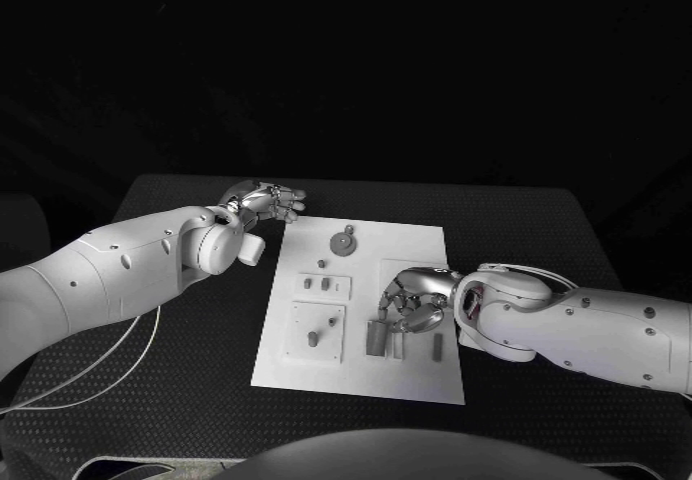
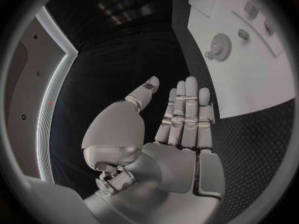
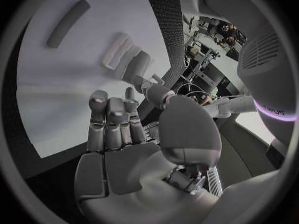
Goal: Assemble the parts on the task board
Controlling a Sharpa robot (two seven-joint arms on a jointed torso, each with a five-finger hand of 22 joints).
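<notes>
under the right hand (image 1: 415,300), fingers curled over grey parts (image 1: 387,338) on the task board (image 1: 397,255), grip unclear. beyond the board's far corner, left hand (image 1: 267,200) spread, holding nothing. likely risk: nudging a loose part aside with curled fingers, or shifting the board across the counter (image 1: 173,200).

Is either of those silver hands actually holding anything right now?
No. The left hand is open off the task board; the right hand hovers over the parts with nothing in its fingers.

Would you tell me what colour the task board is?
White; the task board shows best in the head view.
</notes>
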